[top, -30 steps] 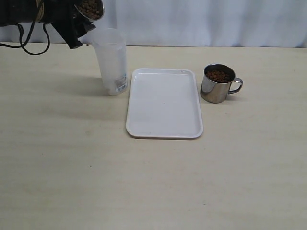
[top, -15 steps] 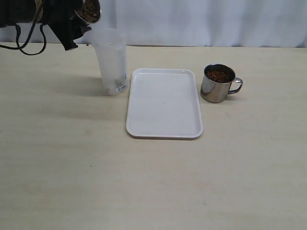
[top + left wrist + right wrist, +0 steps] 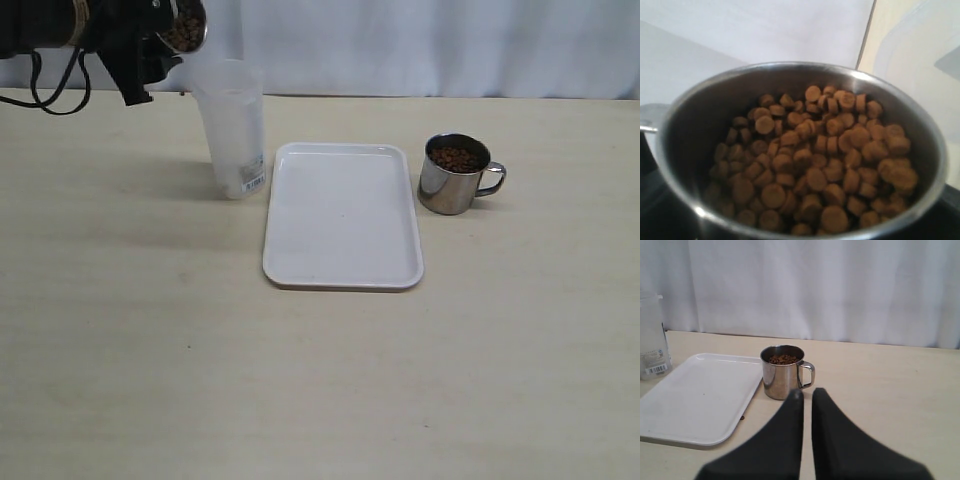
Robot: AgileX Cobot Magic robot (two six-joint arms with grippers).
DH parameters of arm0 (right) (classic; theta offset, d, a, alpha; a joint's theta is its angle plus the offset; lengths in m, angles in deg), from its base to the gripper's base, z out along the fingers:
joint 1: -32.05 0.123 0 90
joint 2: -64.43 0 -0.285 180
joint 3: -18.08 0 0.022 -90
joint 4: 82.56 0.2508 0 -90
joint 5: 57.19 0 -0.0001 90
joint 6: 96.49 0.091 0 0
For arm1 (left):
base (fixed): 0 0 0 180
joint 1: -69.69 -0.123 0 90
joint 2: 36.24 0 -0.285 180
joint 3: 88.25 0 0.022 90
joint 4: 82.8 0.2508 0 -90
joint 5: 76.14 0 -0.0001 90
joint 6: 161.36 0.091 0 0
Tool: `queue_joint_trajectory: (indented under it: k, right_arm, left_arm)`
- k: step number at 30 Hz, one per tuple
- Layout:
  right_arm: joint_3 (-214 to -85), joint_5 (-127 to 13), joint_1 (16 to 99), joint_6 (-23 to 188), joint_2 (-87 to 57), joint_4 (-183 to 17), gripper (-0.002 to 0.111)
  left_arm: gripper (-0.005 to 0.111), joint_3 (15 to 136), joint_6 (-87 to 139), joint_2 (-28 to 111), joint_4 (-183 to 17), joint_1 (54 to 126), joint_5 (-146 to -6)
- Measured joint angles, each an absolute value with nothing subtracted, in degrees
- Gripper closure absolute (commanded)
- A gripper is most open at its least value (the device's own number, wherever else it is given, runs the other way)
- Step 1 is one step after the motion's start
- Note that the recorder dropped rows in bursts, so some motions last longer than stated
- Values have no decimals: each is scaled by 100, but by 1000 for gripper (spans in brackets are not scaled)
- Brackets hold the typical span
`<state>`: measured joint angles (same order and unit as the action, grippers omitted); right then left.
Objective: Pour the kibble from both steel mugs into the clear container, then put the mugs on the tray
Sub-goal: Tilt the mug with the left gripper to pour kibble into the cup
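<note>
Left fingers around kibble-filled mug, steeper than before over clear container; right fingers together

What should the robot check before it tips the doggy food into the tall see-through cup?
1. Held mug tilted toward the clear container: ok.
2. Its lip over the container's mouth: cannot tell.
3. Clear container upright: ok.
4. Kibble inside the held mug: ok.
5. Second mug upright beside the tray: ok.
6. Right end effector shut, away from the pour: ok.
</note>
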<state>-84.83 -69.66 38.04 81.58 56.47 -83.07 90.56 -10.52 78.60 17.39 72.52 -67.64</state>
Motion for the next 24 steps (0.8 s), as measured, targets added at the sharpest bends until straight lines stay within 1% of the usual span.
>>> queue_joint_trajectory:
  k: [7, 24]
  right_arm:
    - [-8483, -6966, 3804, 8158, 5647, -8307, 103]
    - [-8483, -6966, 3804, 8158, 5647, -8307, 103]
  left_arm:
    - [107, 9056, -717, 7860, 1752, 7523, -7254]
    - [107, 9056, -402, 7912, 1760, 7562, -7375]
